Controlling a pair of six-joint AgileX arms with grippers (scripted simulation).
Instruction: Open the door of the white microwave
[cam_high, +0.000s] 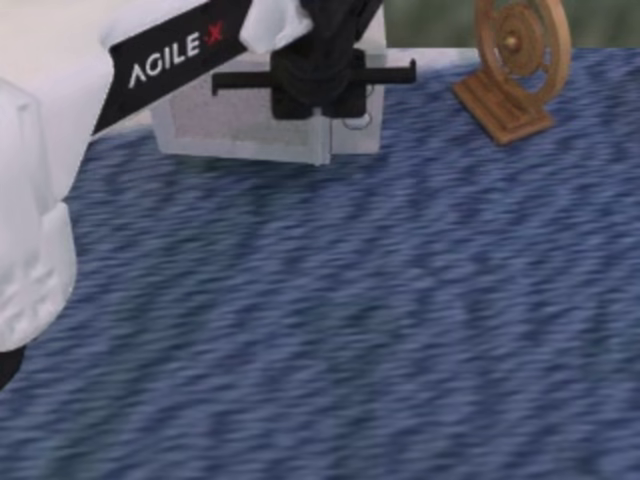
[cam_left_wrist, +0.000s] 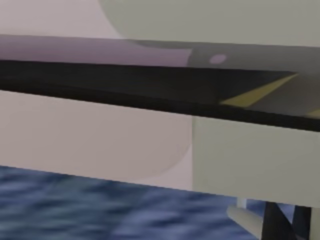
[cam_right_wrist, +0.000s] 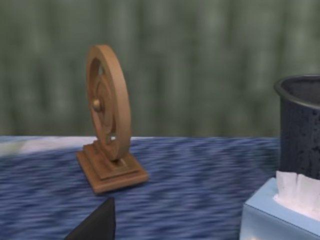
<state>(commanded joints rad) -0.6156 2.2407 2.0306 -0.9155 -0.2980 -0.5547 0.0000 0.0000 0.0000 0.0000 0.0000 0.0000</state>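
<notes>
Microwave, white, sits at the tabletop's far edge, left of centre, its door facing the near edge. My left tool hangs over its front; I cannot tell whether it is spread. A wooden wheel ornament stands toward the far right corner.

At your one o'clock a wooden wheel ornament upright on its stepped base, blue woven tablecloth, dark bin, tissue box just beside it.
</notes>
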